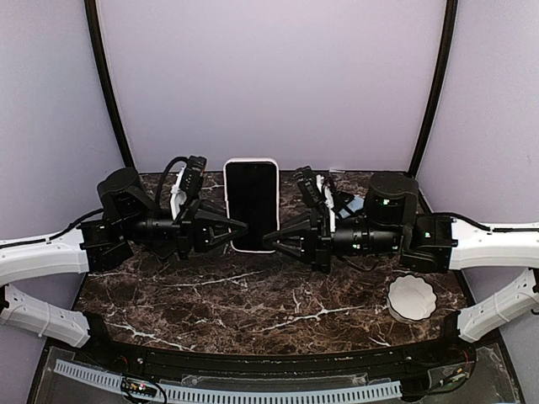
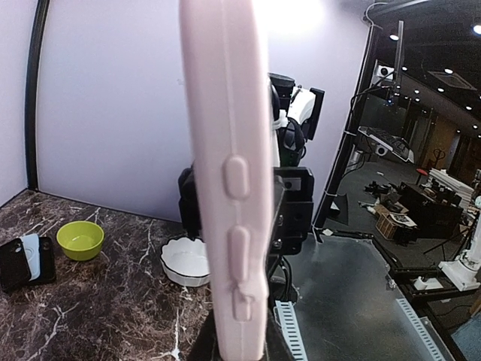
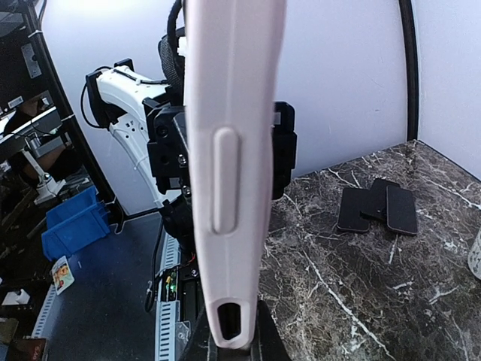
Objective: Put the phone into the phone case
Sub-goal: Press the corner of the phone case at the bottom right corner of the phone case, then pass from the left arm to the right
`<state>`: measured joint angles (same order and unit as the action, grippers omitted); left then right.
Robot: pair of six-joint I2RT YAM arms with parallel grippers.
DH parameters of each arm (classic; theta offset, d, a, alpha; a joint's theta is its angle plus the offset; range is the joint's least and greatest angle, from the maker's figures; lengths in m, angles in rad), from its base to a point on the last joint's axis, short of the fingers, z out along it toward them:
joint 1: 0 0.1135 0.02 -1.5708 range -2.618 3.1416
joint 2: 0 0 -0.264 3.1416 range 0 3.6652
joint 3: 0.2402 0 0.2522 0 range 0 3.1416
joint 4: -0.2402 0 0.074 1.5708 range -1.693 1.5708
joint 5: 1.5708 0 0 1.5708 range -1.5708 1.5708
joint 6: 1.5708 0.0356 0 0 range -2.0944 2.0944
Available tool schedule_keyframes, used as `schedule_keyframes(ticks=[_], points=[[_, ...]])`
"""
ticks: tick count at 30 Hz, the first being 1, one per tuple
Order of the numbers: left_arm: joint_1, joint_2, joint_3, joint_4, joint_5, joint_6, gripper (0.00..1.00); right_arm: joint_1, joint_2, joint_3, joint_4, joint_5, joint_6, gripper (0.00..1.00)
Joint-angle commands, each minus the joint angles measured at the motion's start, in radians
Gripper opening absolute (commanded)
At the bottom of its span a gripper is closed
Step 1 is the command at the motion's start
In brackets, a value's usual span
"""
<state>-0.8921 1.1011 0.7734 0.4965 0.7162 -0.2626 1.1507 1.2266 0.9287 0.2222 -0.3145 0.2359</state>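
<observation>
A black phone (image 1: 251,200) stands upright inside a pale white phone case (image 1: 229,202), held up between my two arms above the marble table. My left gripper (image 1: 240,227) is shut on the case's left edge. My right gripper (image 1: 269,241) is shut on its right edge near the lower corner. In the left wrist view the case's side (image 2: 229,180) with its raised buttons fills the middle, rising from my left gripper (image 2: 240,353). In the right wrist view the case's other side (image 3: 233,150) with one long button and a slot stands in my right gripper (image 3: 233,350).
A white scalloped bowl (image 1: 412,297) sits on the table at the front right, also visible as the white bowl (image 2: 186,259). A green bowl (image 2: 80,239) and dark phones (image 2: 26,259) lie behind the right arm. More dark phones (image 3: 376,209) lie on the marble behind the left arm.
</observation>
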Motion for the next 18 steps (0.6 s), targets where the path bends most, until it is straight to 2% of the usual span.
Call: schedule_keyframes(ticks=[1,3,4,9,11,17,18], points=[[-0.005,-0.031,0.037,0.076,0.019,0.040,0.00,-0.014,-0.020,0.006,0.019,0.029,0.037,0.24],[-0.005,-0.029,0.034,0.068,0.022,0.043,0.00,-0.014,-0.029,0.024,0.006,0.029,0.030,0.40],[-0.004,-0.028,0.032,0.066,0.023,0.043,0.00,-0.014,-0.031,0.034,0.005,0.021,0.026,0.44],[-0.005,-0.013,0.026,0.063,0.046,0.041,0.00,-0.016,-0.021,0.105,0.005,-0.012,0.004,0.43],[-0.005,-0.005,0.026,0.065,0.055,0.033,0.00,-0.017,-0.008,0.132,0.005,-0.013,-0.005,0.38],[-0.004,-0.004,0.024,0.062,0.067,0.037,0.00,-0.018,0.010,0.150,0.021,-0.030,-0.013,0.00],[-0.005,-0.005,0.024,0.061,0.072,0.038,0.00,-0.018,0.009,0.144,0.024,-0.028,-0.011,0.00]])
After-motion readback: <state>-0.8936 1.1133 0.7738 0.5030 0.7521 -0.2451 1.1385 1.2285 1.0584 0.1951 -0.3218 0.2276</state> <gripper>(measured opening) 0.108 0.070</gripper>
